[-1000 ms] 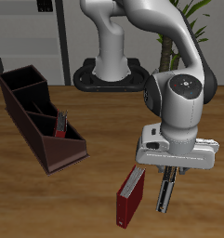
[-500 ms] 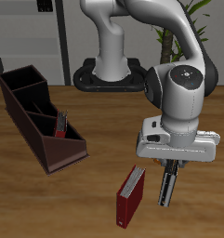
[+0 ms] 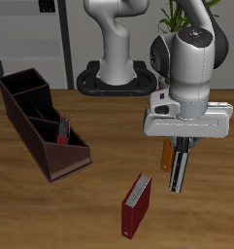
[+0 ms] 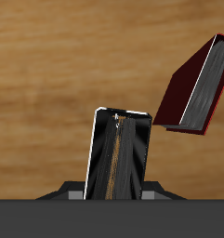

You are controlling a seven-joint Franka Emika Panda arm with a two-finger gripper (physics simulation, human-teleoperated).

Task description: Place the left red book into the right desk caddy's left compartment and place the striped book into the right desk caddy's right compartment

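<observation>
My gripper (image 3: 181, 144) is shut on the striped book (image 3: 179, 167), a thin dark book with fine stripes. The book hangs upright below the fingers, above the table. In the wrist view the striped book (image 4: 121, 160) fills the middle. The right desk caddy (image 3: 31, 136) is a long dark box well off to the side of the gripper. A red book (image 3: 63, 129) stands in its end section nearest the table's front edge. Its far end section (image 3: 21, 86) shows nothing inside.
A darker maroon-red book (image 3: 135, 206) stands upright on the table near the front edge, just below and beside the held book; it also shows in the wrist view (image 4: 195, 85). An orange book (image 3: 167, 154) stands right behind the striped book.
My gripper has risen with the striped book in it, so the book now hangs higher above the table. The orange book behind it has come into view.
</observation>
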